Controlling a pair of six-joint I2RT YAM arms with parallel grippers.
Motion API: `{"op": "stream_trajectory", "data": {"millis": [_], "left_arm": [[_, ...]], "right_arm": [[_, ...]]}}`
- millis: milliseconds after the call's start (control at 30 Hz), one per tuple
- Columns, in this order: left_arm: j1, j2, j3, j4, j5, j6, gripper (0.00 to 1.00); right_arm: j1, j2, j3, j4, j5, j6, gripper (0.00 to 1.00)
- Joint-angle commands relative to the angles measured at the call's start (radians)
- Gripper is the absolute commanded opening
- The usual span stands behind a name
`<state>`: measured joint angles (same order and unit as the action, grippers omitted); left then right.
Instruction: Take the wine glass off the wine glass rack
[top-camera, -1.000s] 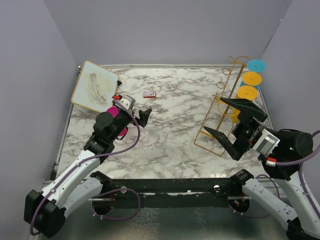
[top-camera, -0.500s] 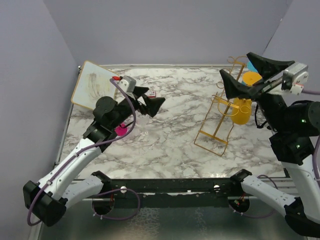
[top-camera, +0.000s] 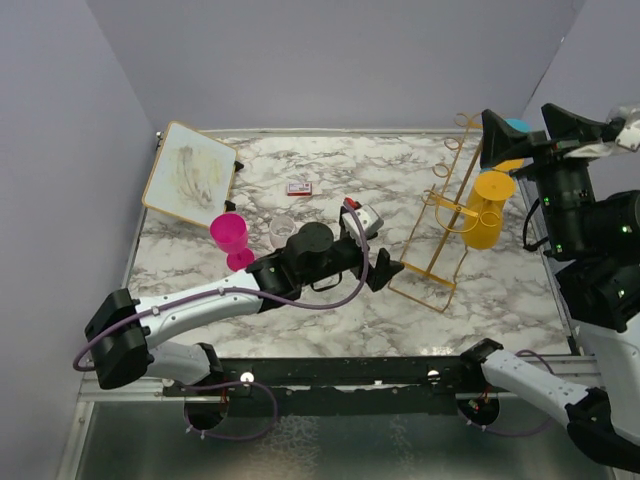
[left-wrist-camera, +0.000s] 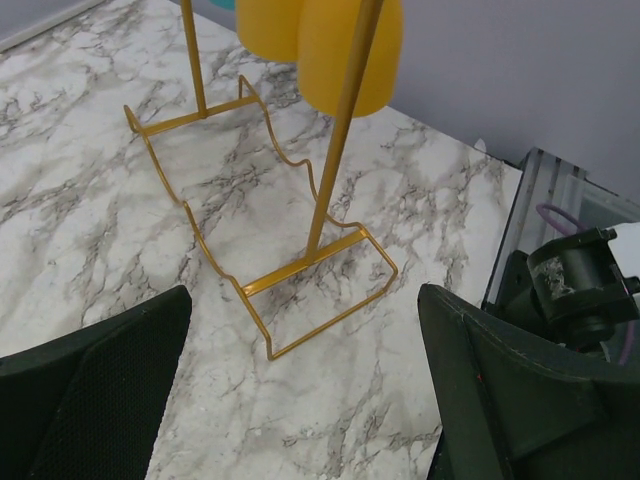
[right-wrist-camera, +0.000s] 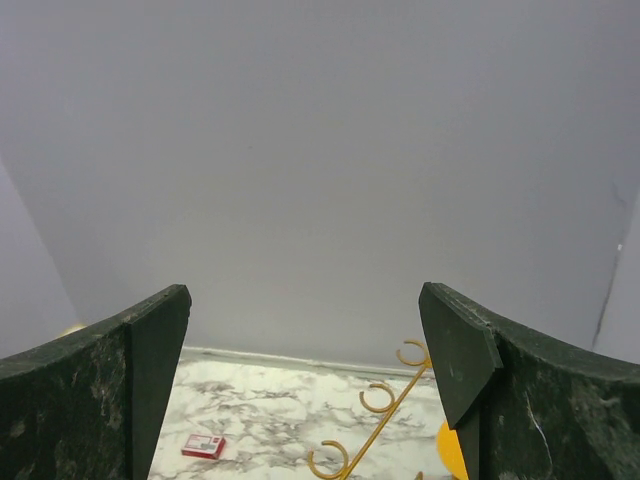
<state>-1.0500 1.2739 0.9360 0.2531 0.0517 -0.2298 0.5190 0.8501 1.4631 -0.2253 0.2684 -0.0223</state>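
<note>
The gold wire wine glass rack (top-camera: 448, 225) stands slanted at the right of the marble table. A yellow wine glass (top-camera: 485, 215) hangs upside down on its right side, and a blue glass (top-camera: 516, 127) shows behind my right gripper. My left gripper (top-camera: 376, 262) is open and empty, well above the table just left of the rack's foot (left-wrist-camera: 300, 270), with yellow glass bowls (left-wrist-camera: 330, 50) above it. My right gripper (top-camera: 530, 135) is open and empty, raised above the rack's top hooks (right-wrist-camera: 385, 400), and faces the back wall.
A pink wine glass (top-camera: 230, 238) and a clear glass (top-camera: 283, 230) stand on the table at the left. A whiteboard (top-camera: 188, 172) leans at the back left. A small red box (top-camera: 299, 188) lies at the back middle. Grey walls enclose the table.
My left arm has swung right across the table to the rack's foot, uncovering the pink glass. My right gripper has risen and shifted right above the rack's top.
</note>
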Motion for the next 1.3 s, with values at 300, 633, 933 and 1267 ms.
{"op": "stream_trajectory", "data": {"millis": [300, 633, 933, 1267], "left_arm": [[-0.031, -0.075, -0.013, 0.054, -0.084, -0.009, 0.98], [-0.031, -0.248, -0.056, -0.049, -0.073, 0.072, 0.99], [-0.031, -0.349, -0.038, -0.161, -0.031, 0.095, 0.99], [-0.031, -0.440, -0.041, -0.281, 0.018, 0.051, 0.99]], "right_arm": [[-0.189, 0.394, 0.296, -0.323, 0.141, 0.097, 0.99], [-0.513, 0.151, 0.130, -0.413, 0.022, 0.372, 0.99], [-0.513, 0.046, 0.119, -0.591, -0.038, 0.526, 1.00], [-0.513, 0.033, 0.004, -0.624, -0.074, 0.611, 0.96]]}}
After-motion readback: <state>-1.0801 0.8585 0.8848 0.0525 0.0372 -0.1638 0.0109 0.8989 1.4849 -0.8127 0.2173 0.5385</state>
